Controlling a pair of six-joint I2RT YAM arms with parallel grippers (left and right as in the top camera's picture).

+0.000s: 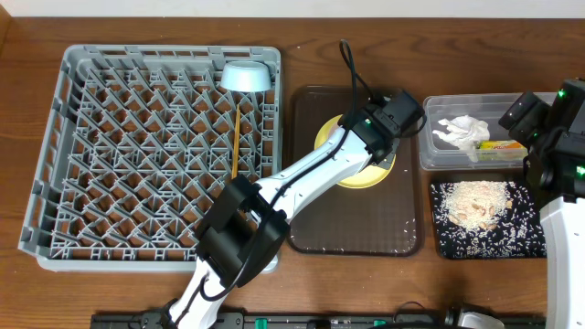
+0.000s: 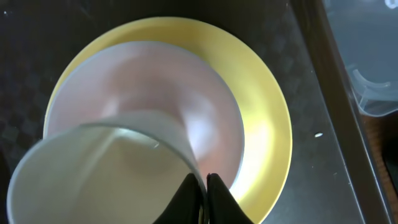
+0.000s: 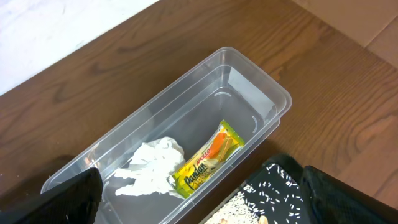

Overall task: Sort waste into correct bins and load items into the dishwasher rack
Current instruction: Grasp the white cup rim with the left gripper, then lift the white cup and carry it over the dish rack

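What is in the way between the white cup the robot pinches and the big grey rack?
Nothing visible. The left gripper is shut on the cup, over the cream bowl on the yellow plate. Only the low rim of the brown tray lies before the rack. A blue bowl and chopsticks occupy its side nearest the tray.

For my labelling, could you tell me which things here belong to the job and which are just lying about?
Job: dishwasher rack, blue bowl, chopsticks, yellow plate, cream bowl, white cup, clear tub, napkin, wrapper, black tray, rice scraps.
Lying about: brown serving tray.
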